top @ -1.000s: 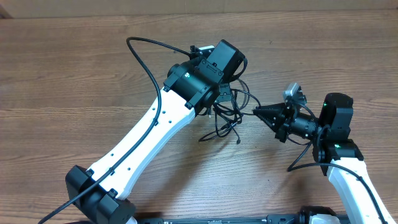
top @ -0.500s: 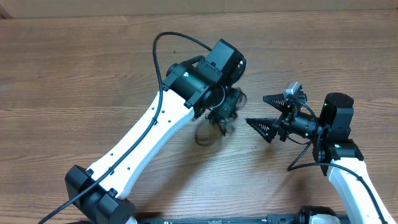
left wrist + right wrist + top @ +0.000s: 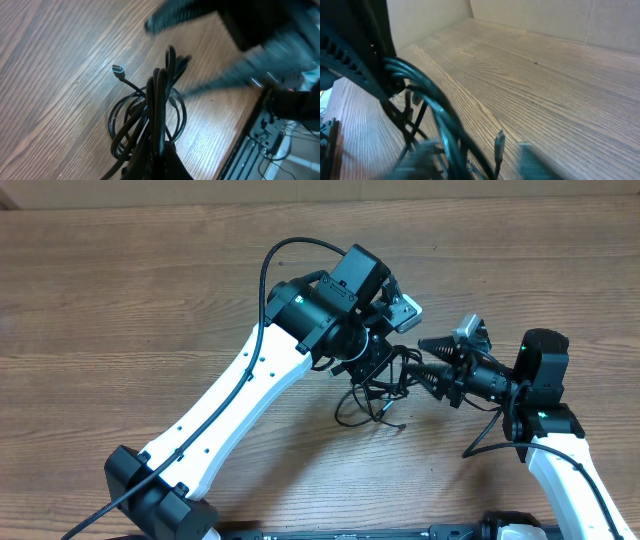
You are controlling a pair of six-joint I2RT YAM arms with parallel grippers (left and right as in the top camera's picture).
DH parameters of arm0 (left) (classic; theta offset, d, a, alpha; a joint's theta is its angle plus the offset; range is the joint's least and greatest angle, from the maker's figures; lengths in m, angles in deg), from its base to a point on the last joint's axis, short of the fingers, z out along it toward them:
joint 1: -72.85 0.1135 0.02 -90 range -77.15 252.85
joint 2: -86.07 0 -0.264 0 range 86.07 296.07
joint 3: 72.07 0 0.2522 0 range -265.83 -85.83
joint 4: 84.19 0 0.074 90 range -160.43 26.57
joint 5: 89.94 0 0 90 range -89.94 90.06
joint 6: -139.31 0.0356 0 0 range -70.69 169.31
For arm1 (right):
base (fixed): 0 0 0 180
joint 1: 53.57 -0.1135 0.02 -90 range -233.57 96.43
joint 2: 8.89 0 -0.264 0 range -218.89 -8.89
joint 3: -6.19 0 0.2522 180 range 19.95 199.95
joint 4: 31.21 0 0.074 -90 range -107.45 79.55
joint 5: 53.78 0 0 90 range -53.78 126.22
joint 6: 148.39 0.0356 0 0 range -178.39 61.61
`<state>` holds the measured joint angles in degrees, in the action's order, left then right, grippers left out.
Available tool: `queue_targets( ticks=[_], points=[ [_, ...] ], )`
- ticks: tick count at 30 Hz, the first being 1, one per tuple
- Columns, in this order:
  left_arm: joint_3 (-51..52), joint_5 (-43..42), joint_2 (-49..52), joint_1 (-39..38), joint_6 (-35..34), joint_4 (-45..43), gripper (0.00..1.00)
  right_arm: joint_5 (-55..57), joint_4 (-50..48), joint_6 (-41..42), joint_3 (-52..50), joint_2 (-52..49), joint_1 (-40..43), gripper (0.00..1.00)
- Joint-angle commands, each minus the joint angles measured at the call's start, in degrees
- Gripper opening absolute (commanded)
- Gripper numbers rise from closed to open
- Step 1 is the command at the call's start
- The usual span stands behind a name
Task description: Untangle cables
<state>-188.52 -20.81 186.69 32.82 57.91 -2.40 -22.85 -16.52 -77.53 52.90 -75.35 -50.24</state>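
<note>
One bunch of cables (image 3: 160,100) tight in left gripper (image 3: 156,159), right gripper (image 3: 425,360) half-open alongside.

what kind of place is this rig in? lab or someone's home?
Probably a lab-style robot test bench, not a home: a wood-grain table walled by plain tan panels, a left arm and a right arm mounted at its near edge, both at a tangle of cables.

Two robot arms, one left arm (image 3: 250,380) and one right arm (image 3: 565,480); one desk (image 3: 120,280). One bunch of cables (image 3: 160,110); its strands are too tangled to count; at least one plug end (image 3: 118,69) lies free.
</note>
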Motion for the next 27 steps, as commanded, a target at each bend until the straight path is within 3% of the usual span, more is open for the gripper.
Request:
queue_targets(
  ticks=[1, 6, 10, 15, 19, 22, 27],
  points=[
    [-0.96, -3.8, -0.94, 0.24, 2.99, -0.35, 0.04, 0.04, -0.2, -0.83, 0.87, -0.11, 0.04, 0.04],
    [-0.96, -1.81, -0.94, 0.26, 2.01, -1.03, 0.04, 0.04, 0.42, -0.63, 0.87, -0.11, 0.04, 0.04],
    [-0.96, 5.27, -0.94, 0.26, -4.81, -1.9, 0.04, 0.02, 1.46, -0.63, 0.87, -0.11, 0.04, 0.04],
    [-0.96, 20.48, -0.94, 0.26, -20.48, -2.71, 0.04, 0.04, 2.4, -0.13, 0.87, -0.11, 0.04, 0.04],
    [-0.96, 33.05, -0.94, 0.26, -40.81, -2.14, 0.04, 0.07, 2.34, 2.93, 0.87, -0.11, 0.07, 0.04],
    [-0.96, 35.23, -0.94, 0.26, -51.08, -2.03, 0.05, 0.83, 2.34, 5.05, 0.87, -0.11, 0.07, 0.04],
    [-0.96, 35.21, -0.94, 0.26, -59.25, -1.99, 0.04, 8.24, 2.32, 13.05, 0.87, -0.11, 0.07, 0.04]
  ],
)
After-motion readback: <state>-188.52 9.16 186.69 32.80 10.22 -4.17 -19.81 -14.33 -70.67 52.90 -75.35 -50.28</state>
